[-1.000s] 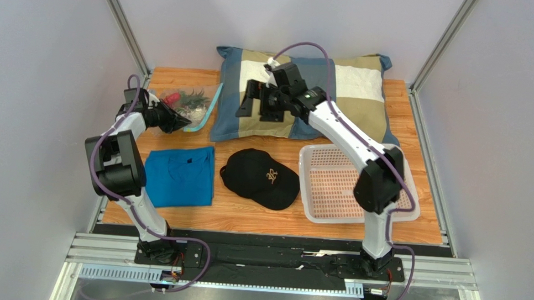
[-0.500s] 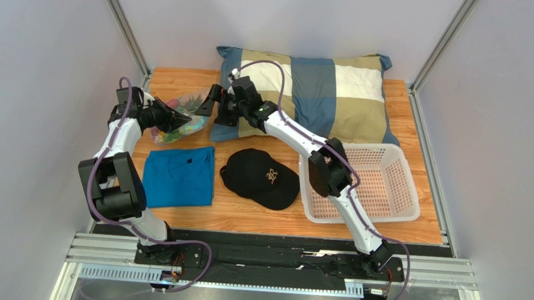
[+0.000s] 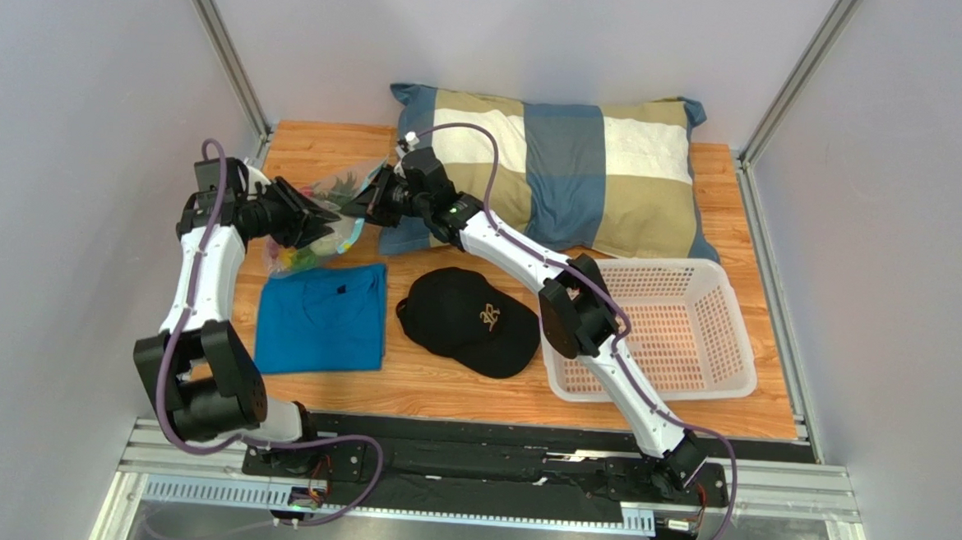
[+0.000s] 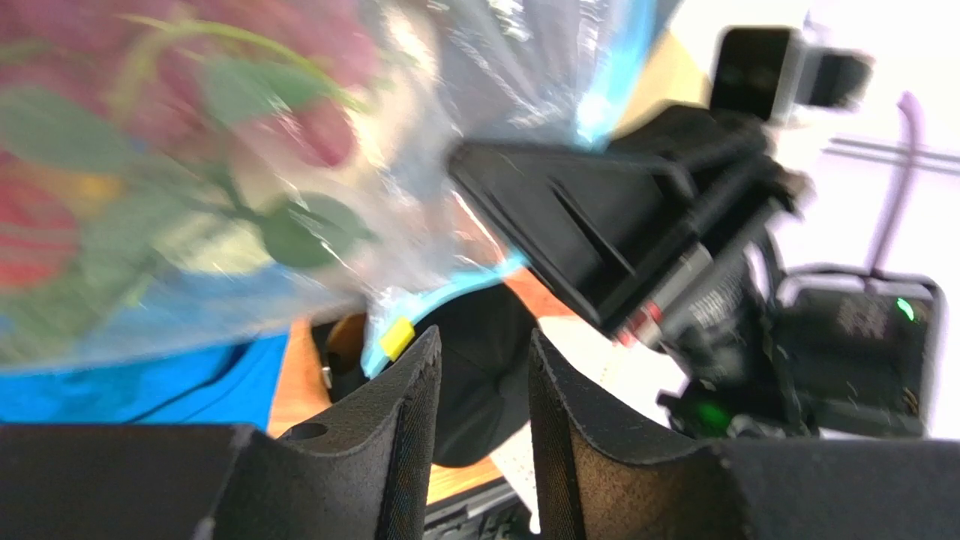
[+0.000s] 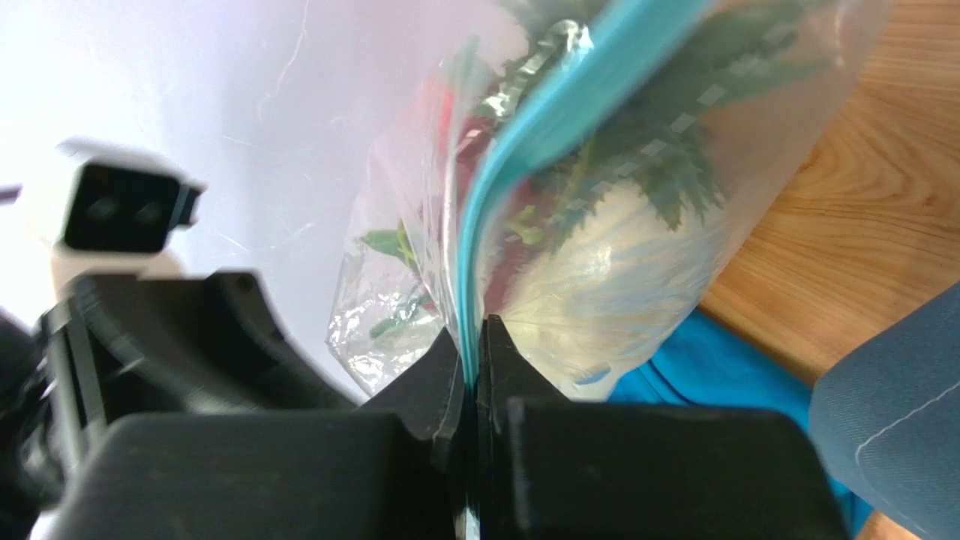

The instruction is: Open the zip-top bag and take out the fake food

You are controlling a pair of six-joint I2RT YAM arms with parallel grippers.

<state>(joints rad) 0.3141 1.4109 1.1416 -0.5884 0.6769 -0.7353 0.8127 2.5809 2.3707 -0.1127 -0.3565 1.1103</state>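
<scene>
Black left tool (image 4: 482, 343): jaws are standing partly apart with nothing between them; the bag's mouth edge is lying just past the fingertips.
Zip-top bag (image 3: 308, 239): the clear pouch is hanging between the two tools over the far left of the bench (image 3: 332, 139), just beyond the blue shirt (image 3: 323, 317). I cannot tell whether it is touching the wood.
Fake food (image 5: 614, 264): green leaves, red pieces and a cream-white piece are sitting inside, bulging the film.
Zip strip (image 5: 563, 113): the teal band is running down into the right tool; I cannot tell whether the mouth is parting.
Right tool (image 5: 473, 343): jaws are pinching closed on the teal strip.
Handling: the film is looking thin, floppy and slick; the load is probably light, yet it is sagging the pouch.
Hold: the stiffer strip is likely giving the best purchase, on the lip opposite the right tool's pinch; bare film would probably be slipping or stretching.
</scene>
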